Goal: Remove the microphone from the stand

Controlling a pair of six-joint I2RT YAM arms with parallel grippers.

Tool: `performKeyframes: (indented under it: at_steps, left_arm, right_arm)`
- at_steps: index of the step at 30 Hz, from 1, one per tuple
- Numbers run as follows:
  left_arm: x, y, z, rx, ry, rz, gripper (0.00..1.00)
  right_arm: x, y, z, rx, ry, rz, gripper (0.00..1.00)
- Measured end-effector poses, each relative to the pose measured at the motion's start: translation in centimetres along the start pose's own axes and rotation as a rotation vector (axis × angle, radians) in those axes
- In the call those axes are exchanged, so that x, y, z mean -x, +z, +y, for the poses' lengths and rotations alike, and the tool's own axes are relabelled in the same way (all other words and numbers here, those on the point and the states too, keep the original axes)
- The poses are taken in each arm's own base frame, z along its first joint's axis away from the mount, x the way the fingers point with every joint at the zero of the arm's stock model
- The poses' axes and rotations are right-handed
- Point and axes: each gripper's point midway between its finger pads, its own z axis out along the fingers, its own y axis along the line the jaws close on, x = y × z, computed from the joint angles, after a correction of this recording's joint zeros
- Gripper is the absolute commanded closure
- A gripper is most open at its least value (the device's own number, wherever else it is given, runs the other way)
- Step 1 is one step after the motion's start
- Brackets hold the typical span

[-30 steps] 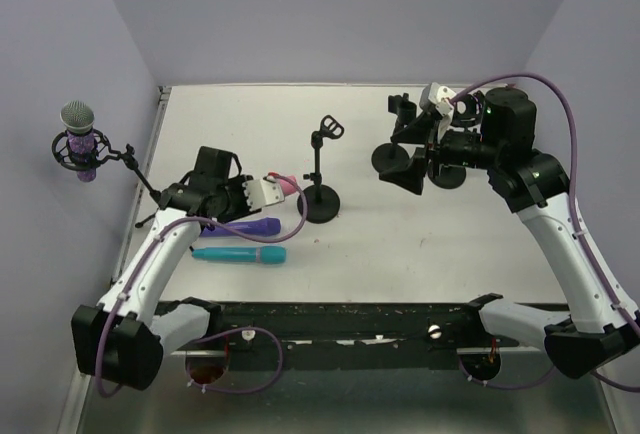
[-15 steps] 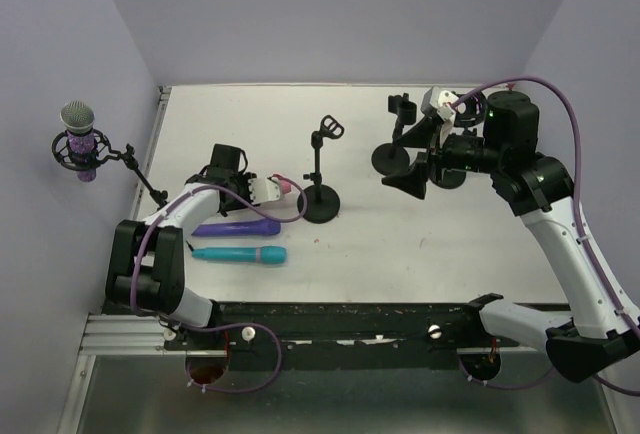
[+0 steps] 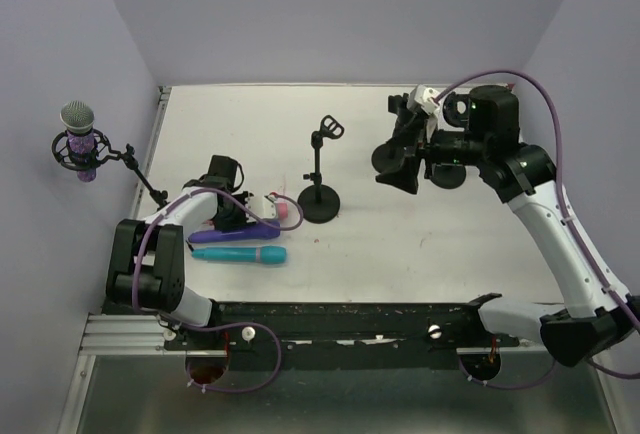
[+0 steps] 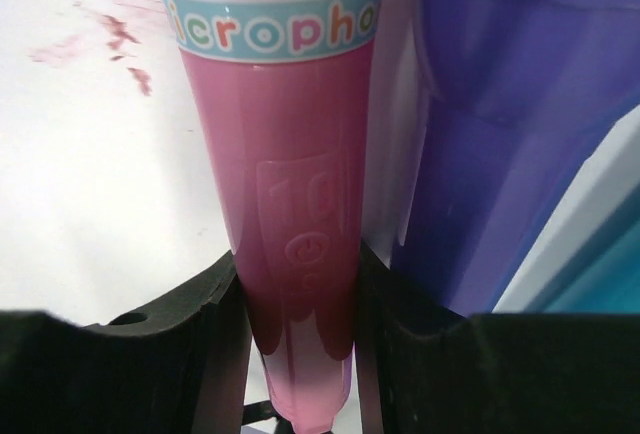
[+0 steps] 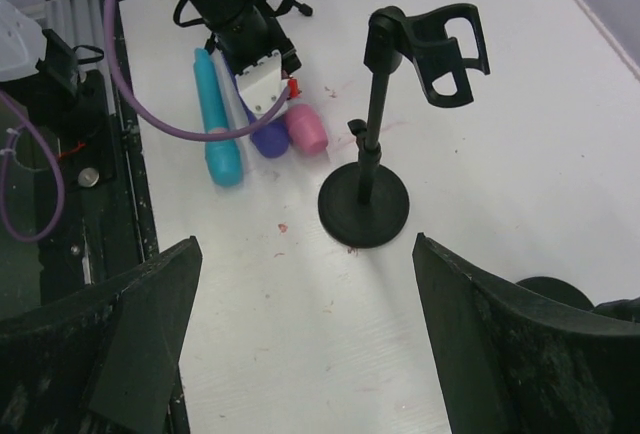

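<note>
Top external view: stand (image 3: pixel 320 176) clip empty, removal judged done; pink microphone (image 3: pixel 287 211) clamped in left claw (image 4: pixel 300 284), low over the surface (image 3: pixel 450 244) beside purple microphone (image 3: pixel 235 230), release outstanding; right claw (image 5: pixel 310 334) wide, holding nothing.

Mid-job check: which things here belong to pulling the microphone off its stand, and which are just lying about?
Job:
- pink microphone, gripped by the left gripper
- centre stand, clip empty

Lying about:
- purple microphone
- teal microphone
- spare stands at back right
- silver-headed microphone on the left stand
</note>
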Motion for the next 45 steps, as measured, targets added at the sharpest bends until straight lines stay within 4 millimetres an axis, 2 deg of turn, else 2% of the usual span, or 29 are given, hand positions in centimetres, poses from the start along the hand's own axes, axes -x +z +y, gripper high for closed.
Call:
performKeyframes:
  at_steps: [8,13,19,23,27,30,34,40,45]
  left_arm:
    - [0.0,-0.5,-1.4,-0.029,0.000,-0.007,0.49]
    - [0.8,-1.5,-1.6,-0.042,-0.011,-0.042,0.47]
    - [2.3,-3.3,-1.9,-0.044,-0.015,-0.120,0.46]
    - [4.2,-5.3,-2.1,-0.012,-0.031,-0.215,0.43]
    - [6.8,-8.2,-0.8,0.064,-0.028,-0.308,0.43]
    - [9.0,-10.5,-0.3,0.092,-0.019,-0.368,0.43]
    - [11.5,-12.9,-0.5,0.095,-0.052,-0.453,0.43]
    - [14.4,-14.5,-1.0,0.069,-0.146,-0.587,0.41]
    - [17.0,-15.0,0.0,0.082,-0.207,-0.741,0.38]
  right_arm:
    - [-1.7,3.4,-3.3,0.023,0.048,0.055,0.07]
    - [-0.7,5.2,-5.2,0.031,0.021,0.048,0.07]
    - [1.0,7.8,-5.0,0.090,-0.090,0.044,0.07]
    - [1.2,10.0,-5.3,0.119,-0.135,0.053,0.08]
    - [0.1,11.9,-6.7,0.129,-0.152,0.077,0.08]
    - [-0.5,12.3,-7.1,0.131,-0.183,0.087,0.08]
    - [-0.2,12.4,-7.5,0.129,-0.253,0.074,0.08]
    - [-0.1,13.0,-7.2,0.184,-0.330,0.045,0.07]
    - [-1.1,16.2,-7.3,0.243,-0.347,0.056,0.16]
